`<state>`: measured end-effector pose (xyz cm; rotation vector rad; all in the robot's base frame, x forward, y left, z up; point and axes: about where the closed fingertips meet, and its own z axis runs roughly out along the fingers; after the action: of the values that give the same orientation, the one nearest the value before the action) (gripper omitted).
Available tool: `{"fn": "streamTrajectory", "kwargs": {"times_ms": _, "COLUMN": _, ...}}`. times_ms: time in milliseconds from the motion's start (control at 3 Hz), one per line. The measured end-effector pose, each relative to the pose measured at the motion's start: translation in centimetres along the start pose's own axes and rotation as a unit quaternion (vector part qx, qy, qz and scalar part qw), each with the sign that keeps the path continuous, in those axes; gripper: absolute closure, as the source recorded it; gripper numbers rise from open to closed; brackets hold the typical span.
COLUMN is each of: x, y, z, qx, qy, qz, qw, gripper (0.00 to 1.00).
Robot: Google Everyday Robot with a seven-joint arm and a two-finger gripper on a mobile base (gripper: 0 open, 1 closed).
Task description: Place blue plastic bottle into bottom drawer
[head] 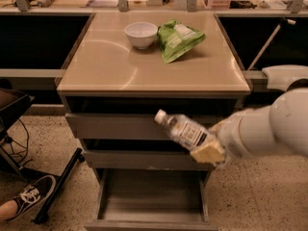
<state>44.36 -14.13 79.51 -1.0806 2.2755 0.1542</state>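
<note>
The blue plastic bottle is clear with a white cap and a pale label with dark print. It is tilted, cap up to the left, and held in front of the two upper drawers. My gripper is shut on the bottle's lower end, with the white arm reaching in from the right. The bottom drawer is pulled out below, a shallow grey tray with a bare floor. The bottle hangs above the drawer's right rear part.
A white bowl and a green snack bag sit on the beige cabinet top. The two upper drawers are shut. A person's black shoe and a black chair base are at the lower left.
</note>
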Motion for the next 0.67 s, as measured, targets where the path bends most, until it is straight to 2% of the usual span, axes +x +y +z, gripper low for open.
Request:
{"fn": "streamTrajectory", "kwargs": {"times_ms": 333, "x": 3.43, "y": 2.31, "z": 1.67, "qx": -0.022, "qy": 0.03, "qz": 0.005, "qw": 0.9993, "gripper": 1.0}}
{"fn": "streamTrajectory", "kwargs": {"times_ms": 667, "x": 3.43, "y": 2.31, "z": 1.67, "qx": -0.022, "qy": 0.03, "qz": 0.005, "qw": 0.9993, "gripper": 1.0}}
